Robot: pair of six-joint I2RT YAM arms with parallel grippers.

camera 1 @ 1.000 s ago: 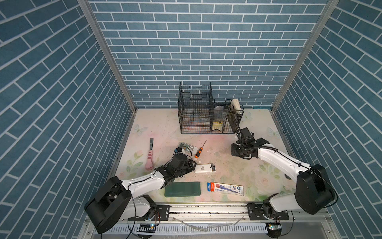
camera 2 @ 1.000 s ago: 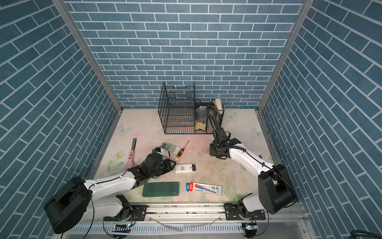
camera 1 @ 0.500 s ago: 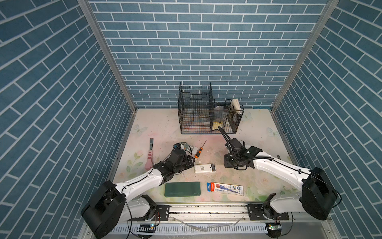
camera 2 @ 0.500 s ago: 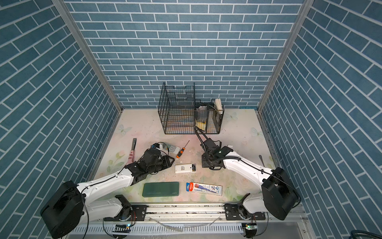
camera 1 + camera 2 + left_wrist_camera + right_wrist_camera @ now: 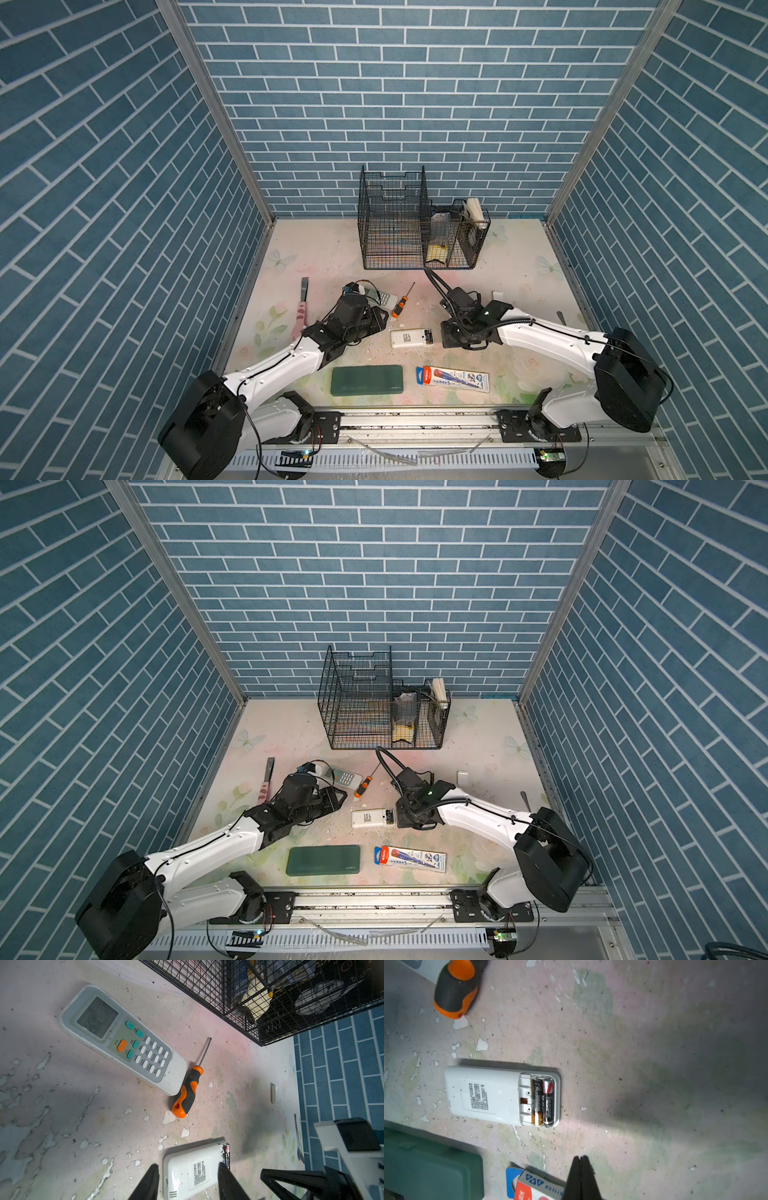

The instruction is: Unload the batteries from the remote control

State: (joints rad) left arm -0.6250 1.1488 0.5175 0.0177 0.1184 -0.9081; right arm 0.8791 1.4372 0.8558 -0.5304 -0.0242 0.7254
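Note:
A white remote control lies face down in the middle of the table, seen in both top views. Its compartment is uncovered, and two batteries, black with coppery ends, lie side by side in it. My right gripper is shut and empty, just off the remote's battery end. My left gripper is open, its fingers above the table and only seeming to frame the remote's other end in the wrist view. In a top view it hovers left of the remote.
A second remote lies face up beside an orange-and-black screwdriver. A green case and a printed box lie near the front edge. A wire basket stands at the back. A small white cover lies on the right.
My right gripper has swung left and forward to the remote's battery end, and its jaws have closed. The left gripper has barely shifted.

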